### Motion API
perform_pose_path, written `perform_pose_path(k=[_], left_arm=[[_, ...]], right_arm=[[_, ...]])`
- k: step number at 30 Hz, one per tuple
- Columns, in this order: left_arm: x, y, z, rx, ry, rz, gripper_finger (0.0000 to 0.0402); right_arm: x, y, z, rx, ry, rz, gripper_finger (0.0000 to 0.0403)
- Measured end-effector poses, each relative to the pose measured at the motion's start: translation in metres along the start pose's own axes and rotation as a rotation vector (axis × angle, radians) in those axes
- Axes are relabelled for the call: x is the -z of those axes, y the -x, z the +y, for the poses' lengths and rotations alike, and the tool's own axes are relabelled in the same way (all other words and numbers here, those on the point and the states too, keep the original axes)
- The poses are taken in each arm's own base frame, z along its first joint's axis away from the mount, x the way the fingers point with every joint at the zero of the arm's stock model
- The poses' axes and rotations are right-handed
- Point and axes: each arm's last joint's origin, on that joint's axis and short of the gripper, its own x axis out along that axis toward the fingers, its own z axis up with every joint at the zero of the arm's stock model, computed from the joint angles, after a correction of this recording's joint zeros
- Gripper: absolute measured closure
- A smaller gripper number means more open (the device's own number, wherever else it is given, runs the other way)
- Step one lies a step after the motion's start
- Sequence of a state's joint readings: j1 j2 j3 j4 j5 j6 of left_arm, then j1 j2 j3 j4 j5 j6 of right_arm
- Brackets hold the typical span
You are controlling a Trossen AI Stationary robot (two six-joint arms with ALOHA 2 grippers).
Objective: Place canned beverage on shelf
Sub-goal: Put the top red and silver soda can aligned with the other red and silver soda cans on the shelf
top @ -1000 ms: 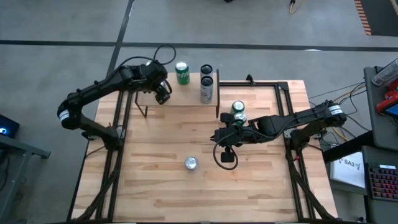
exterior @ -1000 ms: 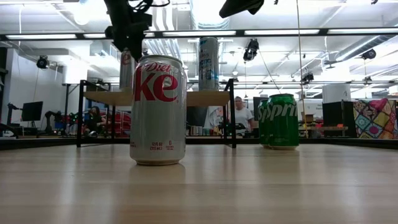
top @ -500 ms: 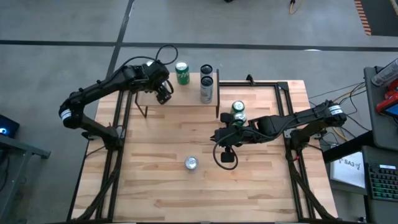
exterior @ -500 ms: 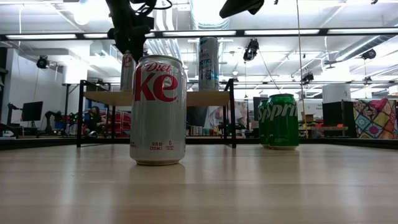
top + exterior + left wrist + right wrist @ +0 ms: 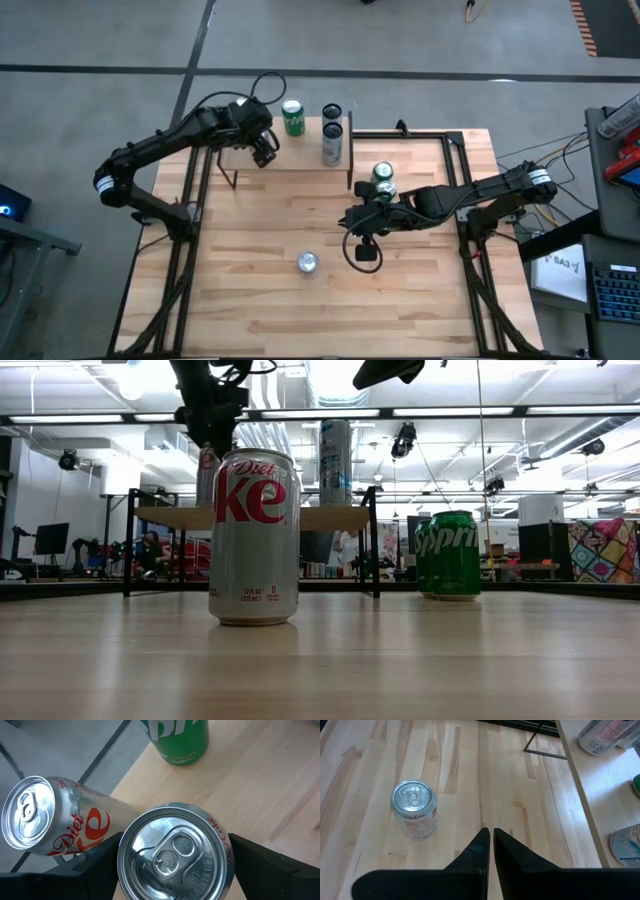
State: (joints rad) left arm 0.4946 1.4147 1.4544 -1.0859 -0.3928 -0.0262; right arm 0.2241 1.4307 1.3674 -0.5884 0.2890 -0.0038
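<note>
shelf (image 5: 300,150): cans on it, table's far edge | table (image 5: 250,260): one can (image 5: 307,262) centre-front

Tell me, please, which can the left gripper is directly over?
The silver Diet Coke can on the light-wood shelf, beneath the left gripper; the green Sprite can stands apart.

The shelf (image 5: 285,140) along the tabletop's (image 5: 250,290) far edge is crowded: a green can (image 5: 293,117) and two tall cans (image 5: 332,140) stand close together, with a silver Diet Coke can at its left end, where the left hand (image 5: 262,150) hangs. A lone silver can (image 5: 307,262) stands mid-tabletop; near edge and left side lie open. Two green cans (image 5: 383,180) block the right.
</note>
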Motion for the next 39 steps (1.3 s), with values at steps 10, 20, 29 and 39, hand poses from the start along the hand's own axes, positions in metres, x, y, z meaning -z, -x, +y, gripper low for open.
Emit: perform_pose_path(k=[10, 20, 29, 39], left_arm=[[0.000, -0.001, 0.001, -0.032, -0.009, -0.003, 0.0067], [0.001, 0.000, 0.001, -0.035, -0.018, -0.005, 0.0043], [0.007, 0.026, 0.012, -0.034, -0.004, -0.085, 0.0043], [0.035, 0.084, 0.018, 0.033, 0.076, -0.298, 0.0052]], right_arm=[[0.000, 0.000, 0.000, 0.000, 0.000, 0.000, 0.0390], [0.000, 0.000, 0.000, 0.000, 0.000, 0.001, 0.0390], [-0.001, 0.000, 0.000, 0.000, -0.002, -0.006, 0.0390], [-0.019, -0.009, -0.005, 0.170, -0.021, -0.179, 0.0390]])
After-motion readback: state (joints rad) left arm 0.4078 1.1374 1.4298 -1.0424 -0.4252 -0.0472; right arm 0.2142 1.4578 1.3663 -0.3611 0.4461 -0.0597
